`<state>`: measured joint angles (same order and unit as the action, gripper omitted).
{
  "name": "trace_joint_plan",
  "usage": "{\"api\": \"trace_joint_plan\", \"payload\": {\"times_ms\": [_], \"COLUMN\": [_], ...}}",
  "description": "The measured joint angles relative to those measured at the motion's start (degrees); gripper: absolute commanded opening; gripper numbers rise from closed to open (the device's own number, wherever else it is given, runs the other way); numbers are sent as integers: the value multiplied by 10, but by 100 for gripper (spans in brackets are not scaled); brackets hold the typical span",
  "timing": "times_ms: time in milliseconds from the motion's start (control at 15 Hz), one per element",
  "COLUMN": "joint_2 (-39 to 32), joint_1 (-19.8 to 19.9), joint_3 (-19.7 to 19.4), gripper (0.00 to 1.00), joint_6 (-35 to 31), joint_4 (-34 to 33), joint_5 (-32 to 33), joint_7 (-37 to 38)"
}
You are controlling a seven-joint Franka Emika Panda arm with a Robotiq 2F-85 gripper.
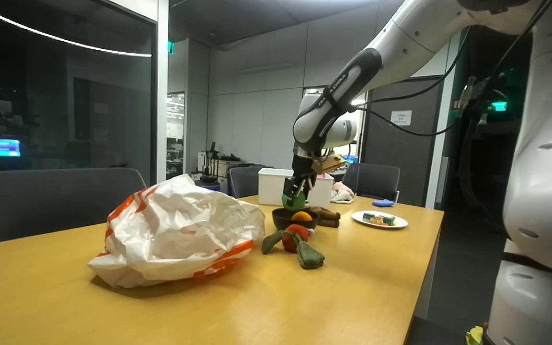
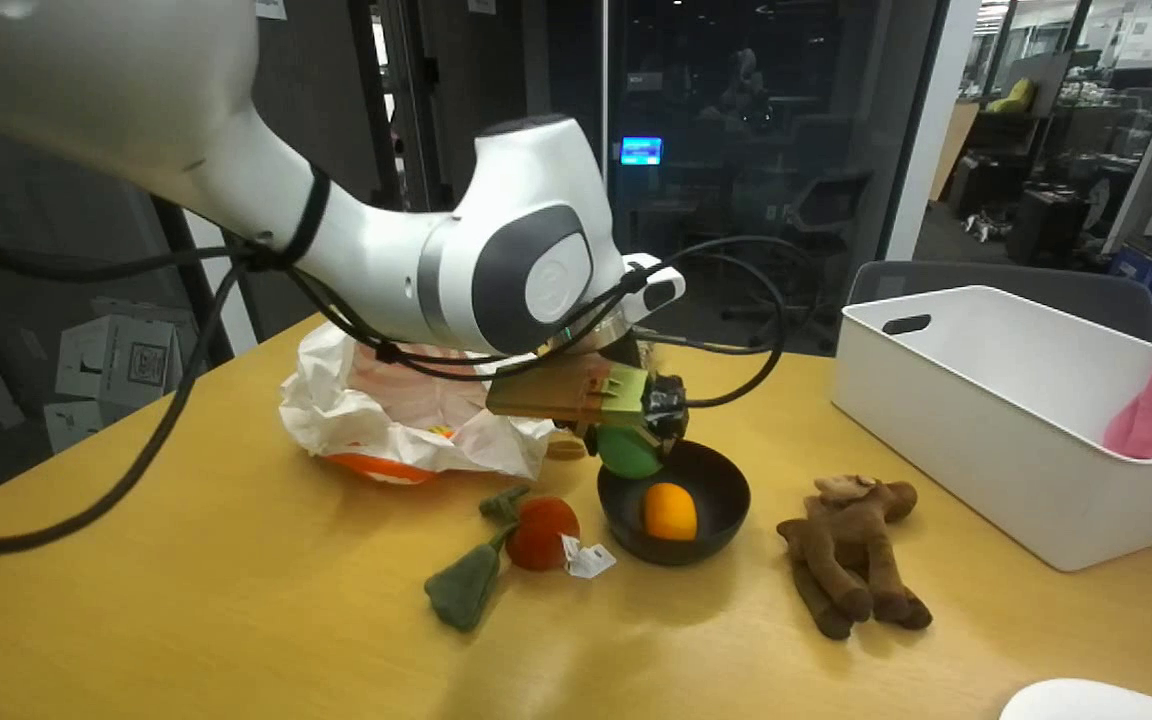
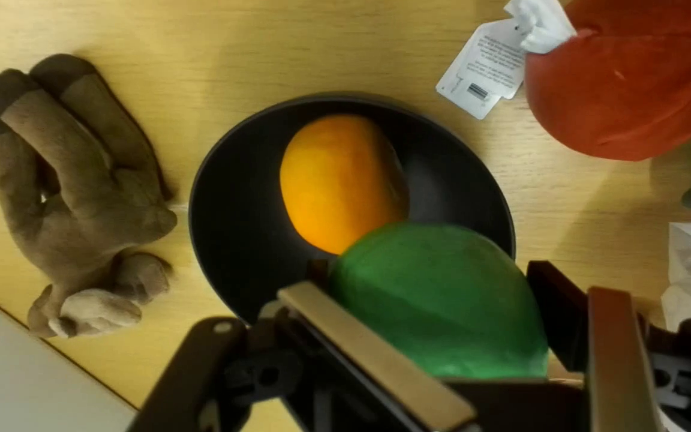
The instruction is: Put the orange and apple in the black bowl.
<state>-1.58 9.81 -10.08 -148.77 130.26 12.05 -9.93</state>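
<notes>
The black bowl (image 2: 726, 525) stands on the table and shows in both exterior views (image 1: 281, 221). The orange (image 2: 671, 512) lies inside it, also seen in the wrist view (image 3: 336, 180). My gripper (image 3: 432, 282) is shut on the green apple (image 3: 441, 306), with a finger on each side. The apple is at about rim height or a little above, over the bowl's edge, and covers part of the orange in the wrist view. In an exterior view the apple (image 2: 628, 455) overlaps the bowl's back-left rim. Whether it touches the bowl cannot be told.
A red plush (image 2: 542, 533) with green leaves and a white tag lies beside the bowl. A brown plush animal (image 2: 851, 560) lies on its other side. A crumpled white bag (image 1: 175, 235), a white bin (image 2: 956, 430) and a plate with small blocks (image 1: 391, 226) are also on the table.
</notes>
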Motion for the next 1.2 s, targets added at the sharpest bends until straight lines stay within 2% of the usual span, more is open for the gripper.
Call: {"api": "trace_joint_plan", "payload": {"times_ms": [133,333,667,867,1200], "joint_2": [-18,-27,-9,21,50], "joint_1": [0,0,-5,-20,-61], "joint_3": [0,0,20,40,67], "gripper": [100,100,100,100,100], "joint_6": [-10,-12,-5,25,102], "joint_4": [-6,-11,-16,-17,-34], "joint_5": [2,-8,-84,-134,-157], "joint_7": [0,0,-26,-66,-96]}}
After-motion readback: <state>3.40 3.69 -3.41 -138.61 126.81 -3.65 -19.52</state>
